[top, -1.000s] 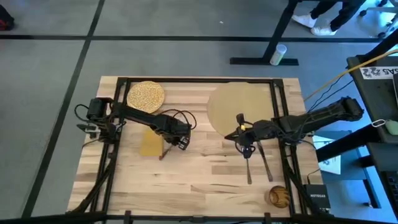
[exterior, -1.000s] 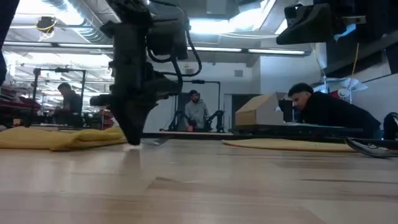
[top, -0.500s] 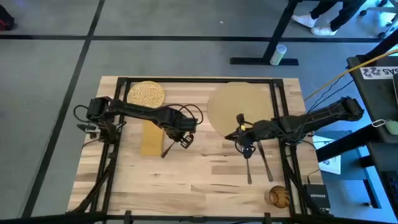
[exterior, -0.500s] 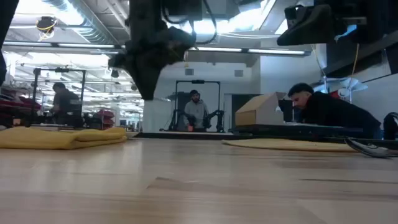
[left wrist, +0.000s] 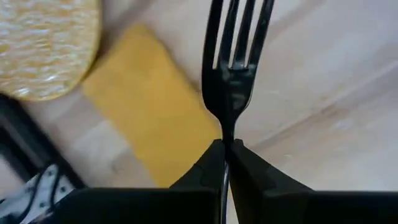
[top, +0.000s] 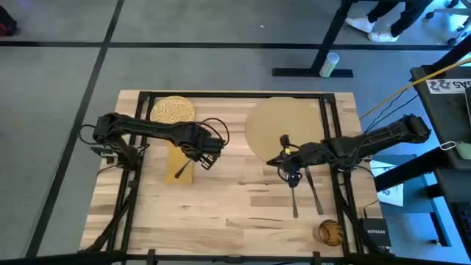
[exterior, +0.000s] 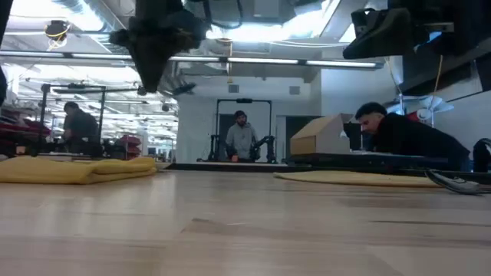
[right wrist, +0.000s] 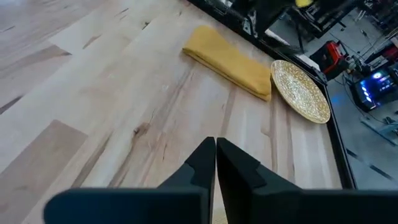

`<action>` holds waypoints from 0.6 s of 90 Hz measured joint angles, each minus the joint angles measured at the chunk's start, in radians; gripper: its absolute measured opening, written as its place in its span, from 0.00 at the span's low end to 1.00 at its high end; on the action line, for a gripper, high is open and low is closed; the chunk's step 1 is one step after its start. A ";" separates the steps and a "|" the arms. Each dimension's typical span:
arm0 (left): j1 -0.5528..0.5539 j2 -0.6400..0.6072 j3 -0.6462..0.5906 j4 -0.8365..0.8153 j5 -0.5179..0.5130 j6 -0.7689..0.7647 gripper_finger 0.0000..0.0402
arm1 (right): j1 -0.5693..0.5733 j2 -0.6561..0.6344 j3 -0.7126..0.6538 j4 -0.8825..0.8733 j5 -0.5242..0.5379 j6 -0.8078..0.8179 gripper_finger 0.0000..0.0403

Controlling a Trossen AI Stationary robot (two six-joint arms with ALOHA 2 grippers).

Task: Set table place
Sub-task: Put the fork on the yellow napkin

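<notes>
My left gripper (top: 200,156) hangs above the table (top: 235,213), shut on a dark fork (left wrist: 235,56) whose handle end reaches over the mustard napkin (top: 176,163). The napkin lies flat near the speckled plate (top: 172,112) at the far left. The round tan place mat (top: 283,126) lies flat at the far right. My right gripper (top: 292,177) stays shut and holds nothing, well above the wood by the mat's near edge. In the low view my left gripper (exterior: 153,46) is high off the wood. My left gripper pinches the fork's thin handle (left wrist: 225,144) between its two fingers, just below the neck. The fork runs on past the fingertips in line with them, tines away from the gripper. The fingers slant down from above. The fork is lifted clear of the table and the napkin.
Two more dark utensils (top: 294,200) (top: 315,193) lie on the wood just near of my right gripper. A small brown bowl (top: 330,232) sits at the near right corner. Bare wood spreads across the table's middle and near left. People are in the room beyond.
My left gripper has risen from the tabletop with the fork and gone a little toward the table's left and far edges. The fork, which lay on the wood beside the napkin, now hangs clear with its handle end over the napkin.
</notes>
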 joint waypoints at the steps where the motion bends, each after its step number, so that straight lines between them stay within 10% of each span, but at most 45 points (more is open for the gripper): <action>1: 0.000 -0.003 -0.003 0.000 -0.001 -0.003 0.00 | 0.000 0.000 0.000 0.000 -0.003 0.001 0.01; 54: 0.080 -0.208 -0.521 0.369 0.023 -0.125 0.00 | 0.000 0.000 0.000 -0.005 -0.018 0.034 0.01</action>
